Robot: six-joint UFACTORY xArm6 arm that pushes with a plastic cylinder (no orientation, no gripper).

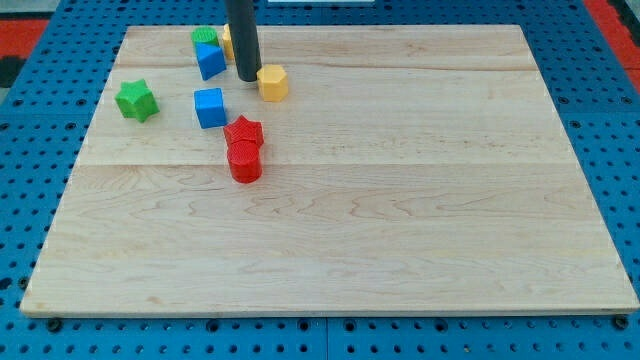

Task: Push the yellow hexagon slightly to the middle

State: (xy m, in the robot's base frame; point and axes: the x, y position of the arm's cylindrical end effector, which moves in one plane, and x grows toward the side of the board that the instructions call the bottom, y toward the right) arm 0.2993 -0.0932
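The yellow hexagon point(273, 82) lies near the view's top, left of centre, on the wooden board point(400, 200). My tip point(247, 78) rests just to the hexagon's left, touching or nearly touching it. The dark rod rises from there out of the view's top. Another yellow block point(226, 41) shows partly behind the rod, shape unclear.
A blue block point(211, 61) and a green block point(205, 39) sit left of the rod. A blue cube point(210, 107) lies below them. A green star point(136, 100) is at the far left. A red star point(243, 131) touches a red cylinder point(245, 162) below it.
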